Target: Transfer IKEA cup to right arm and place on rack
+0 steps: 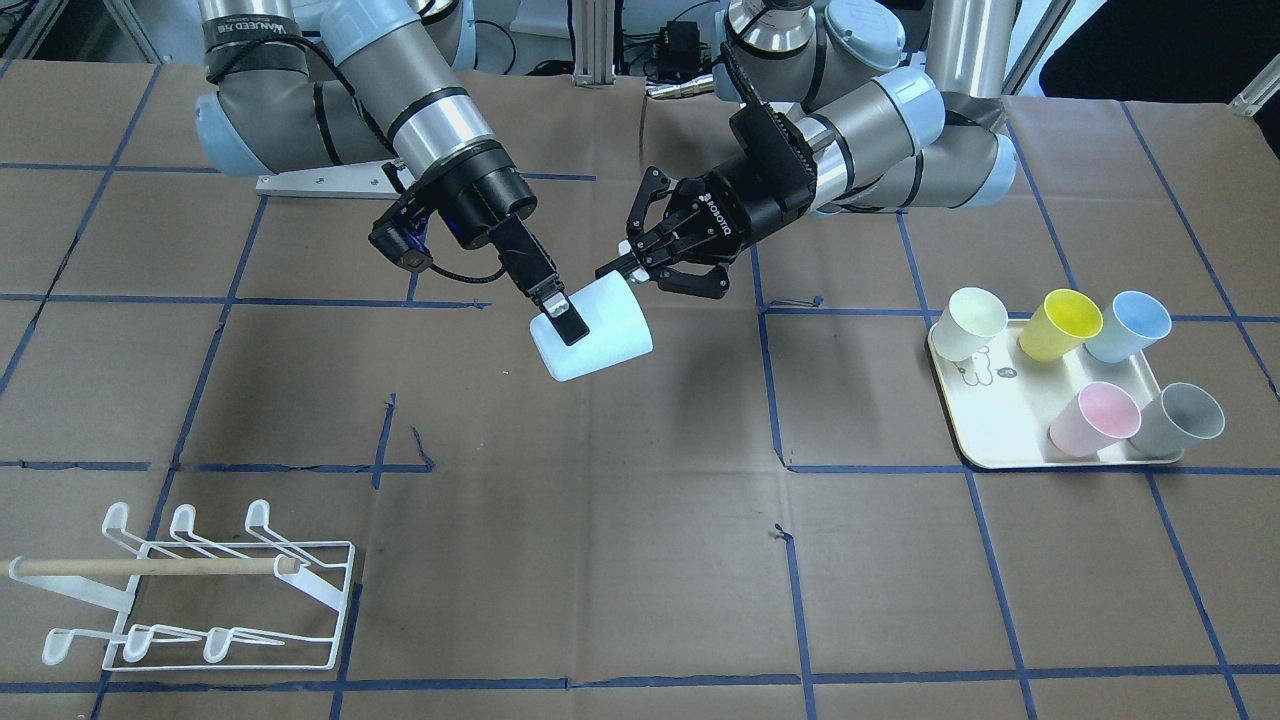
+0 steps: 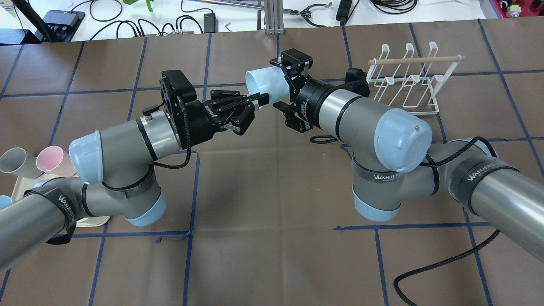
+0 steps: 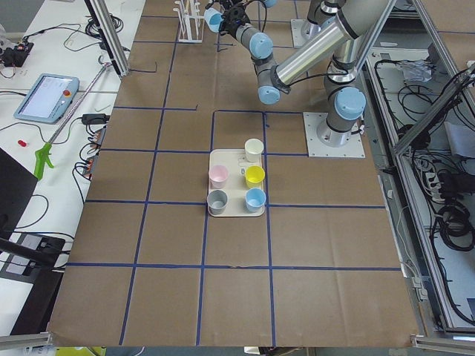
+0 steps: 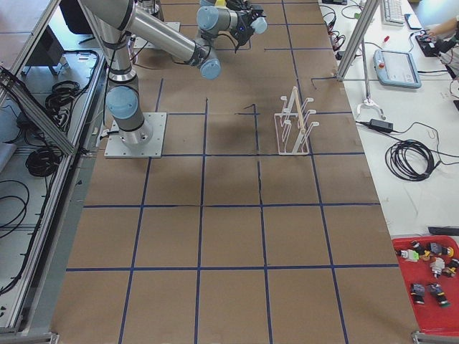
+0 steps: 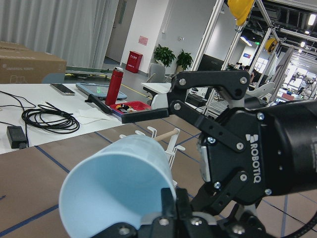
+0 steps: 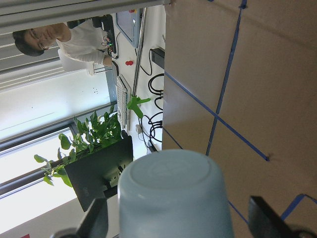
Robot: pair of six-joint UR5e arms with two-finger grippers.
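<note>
1. Tray [image 1: 1000, 430], overhead far left: holds five spare cups [image 1: 1092, 418], none part of this step.
2. Left pincer [image 2: 258, 97]: pressed together on the cup's rim wall, pinching it from inside and outside the mouth.
3. Cup [image 2: 265, 83]: pale blue, in the air over the middle of the table [image 2: 272, 191], between the two pincers. Its long axis is near level and runs across the table. The mouth points to the left pincer and the base to the right pincer.
4. Right pincer [image 2: 284, 83]: spread, standing astride the cup's base end. Its wrist view shows a gap on one side, so it has probably not closed. Contact on the other side is hard to judge.
5. Rack [image 2: 408, 80]: far right, standing on the table, with no cup on its prongs.
6. Progress: the cup is aloft at the hand-over point. Still to do: the right pincer closes, the left lets go, and the cup goes to the rack.
</note>
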